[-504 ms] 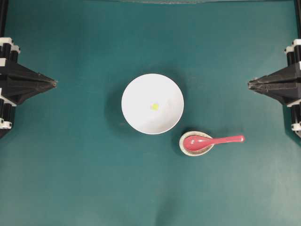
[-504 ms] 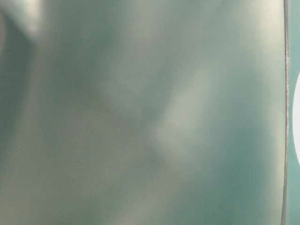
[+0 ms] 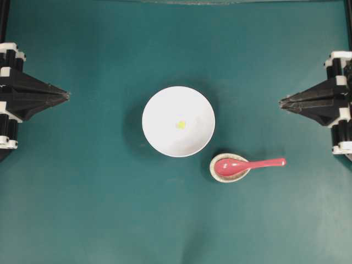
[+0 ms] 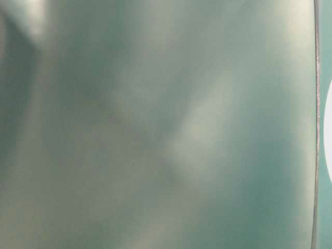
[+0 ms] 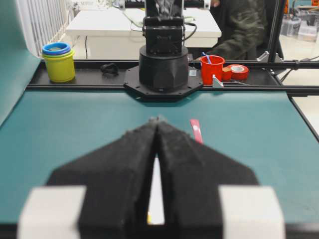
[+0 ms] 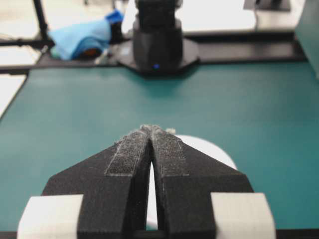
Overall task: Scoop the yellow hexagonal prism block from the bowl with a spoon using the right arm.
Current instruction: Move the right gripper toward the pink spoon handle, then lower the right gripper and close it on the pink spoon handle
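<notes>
Both the left pincer (image 3: 67, 95) and right pincer (image 3: 281, 103) are pressed together, apparently empty, touching nothing.

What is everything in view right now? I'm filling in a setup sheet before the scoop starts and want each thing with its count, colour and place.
bowl: one, plain white, middle of the table.
yellow hexagonal prism block: one, bright yellow, inside the bowl near its centre.
spoon: one, glossy pinkish-red, scoop lying in the spoon rest, handle pointing right.
spoon rest: one, speckled beige, just below and right of the bowl.
table: one, teal surface under everything.
stacked cups: one stack, yellow-green with a blue rim, on the far rail in the left wrist view.
red cup: one, red, on the same rail.
left gripper: one, black, left edge, shut, holding nothing.
right gripper: one, black, right edge, shut, holding nothing.
</notes>
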